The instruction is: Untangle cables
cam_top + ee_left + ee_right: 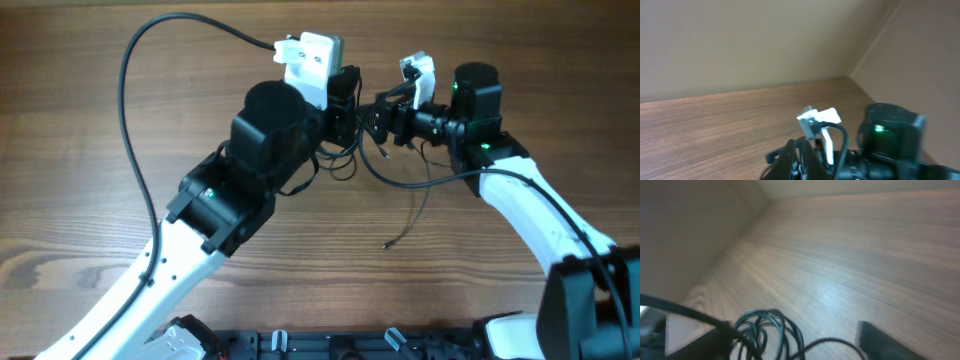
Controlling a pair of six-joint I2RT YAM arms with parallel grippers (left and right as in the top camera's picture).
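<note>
The cables (395,182) are thin black cords bunched under the two grippers at the table's middle back. One loose strand trails forward to a small plug tip (388,244). My left gripper (348,112) has its fingers pressed close together in the left wrist view (802,161), apparently on a strand of the bunch. My right gripper (378,120) faces it from the right. In the right wrist view its fingers (790,339) are spread wide, and a coil of cable loops (767,327) lies between them, nearer the left finger.
A thick black robot cable (125,100) arcs over the table's left side to the left wrist camera (312,55). The right arm's wrist, with a green light (881,130), sits close before the left gripper. The walls meet in a corner behind the table (852,75).
</note>
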